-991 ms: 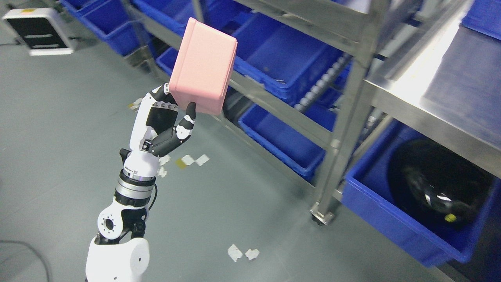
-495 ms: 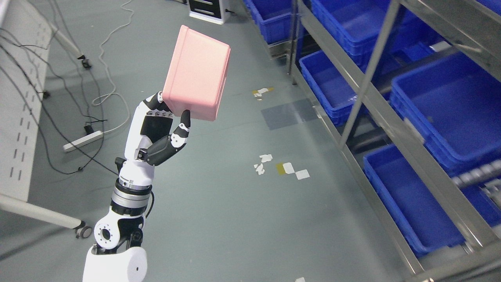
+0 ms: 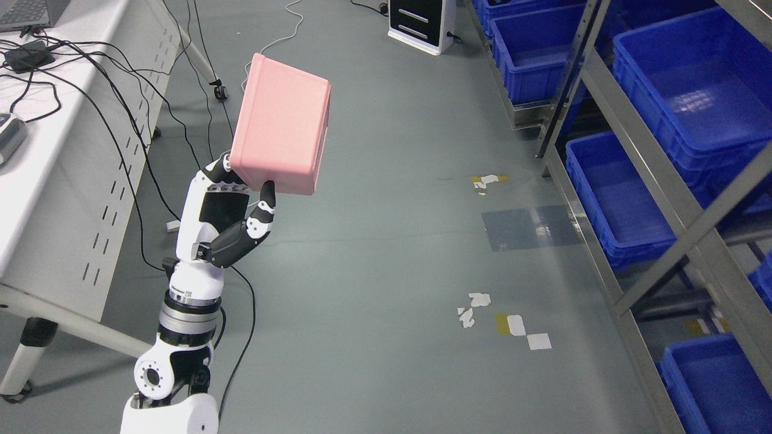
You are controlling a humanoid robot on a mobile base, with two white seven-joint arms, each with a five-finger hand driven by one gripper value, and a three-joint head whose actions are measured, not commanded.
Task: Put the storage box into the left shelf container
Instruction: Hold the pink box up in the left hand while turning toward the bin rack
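Above the floor, left robot hand grips pink storage box.

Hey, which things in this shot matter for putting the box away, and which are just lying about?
For the job:
- pink storage box, held up by the left hand
- blue shelf bins on the metal rack

Just lying about:
- white table
- black cables
- tape scraps on the floor
- white floor unit

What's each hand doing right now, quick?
Left hand: shut on the pink storage box, raised above the floor.
Right hand: not in view.
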